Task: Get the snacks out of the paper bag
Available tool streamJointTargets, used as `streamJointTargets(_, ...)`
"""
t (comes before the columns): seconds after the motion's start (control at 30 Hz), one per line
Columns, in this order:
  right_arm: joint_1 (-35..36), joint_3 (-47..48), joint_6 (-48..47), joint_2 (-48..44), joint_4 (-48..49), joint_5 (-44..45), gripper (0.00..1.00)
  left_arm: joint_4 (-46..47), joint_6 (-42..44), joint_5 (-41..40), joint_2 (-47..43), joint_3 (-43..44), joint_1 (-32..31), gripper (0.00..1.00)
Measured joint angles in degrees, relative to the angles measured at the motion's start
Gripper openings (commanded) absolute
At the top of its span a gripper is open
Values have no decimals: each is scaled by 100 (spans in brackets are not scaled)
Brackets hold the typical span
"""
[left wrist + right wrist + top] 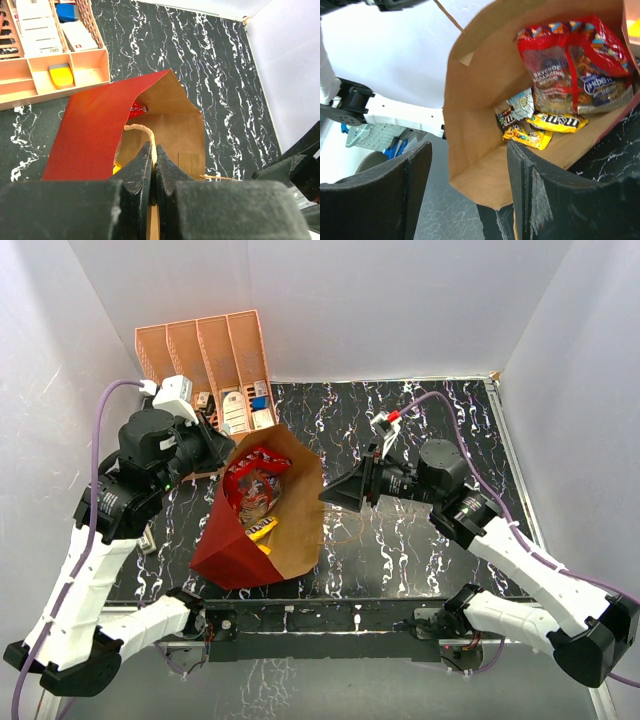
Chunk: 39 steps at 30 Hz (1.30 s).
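Observation:
The paper bag (235,552) lies on the black marbled table, dark red outside and brown inside, with its mouth open and raised. My left gripper (213,447) is shut on the bag's tan loop handle (138,128) and holds the top edge up; the fingers (170,170) are pressed together in the left wrist view. My right gripper (337,495) is open at the bag's mouth, and its fingers (532,190) are just outside the brown wall (475,100). Inside lie the snacks: a large red-and-clear sweets bag (575,70), yellow packets (555,121), and a silver-blue one (522,105).
A peach slotted rack (205,355) with small white and blue boxes stands at the back left, close behind the left gripper; it also shows in the left wrist view (50,75). White walls enclose the table. The bag's second handle (216,177) lies loose on the table.

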Motion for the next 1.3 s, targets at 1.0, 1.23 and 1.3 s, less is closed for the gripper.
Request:
streamJointTargets(1.0,83,953,-1690,278,-2962,2929,89,175,-151,855,232,-66,0,0)
streamJointTargets(1.23,83,885,-1648,407,-3407,3405,61,111,-142,839,267,-66,0,0)
streamJointTargets(1.3,83,822,-1648,481,-3390,3338,40,96,-120,828,280,-66,0,0)
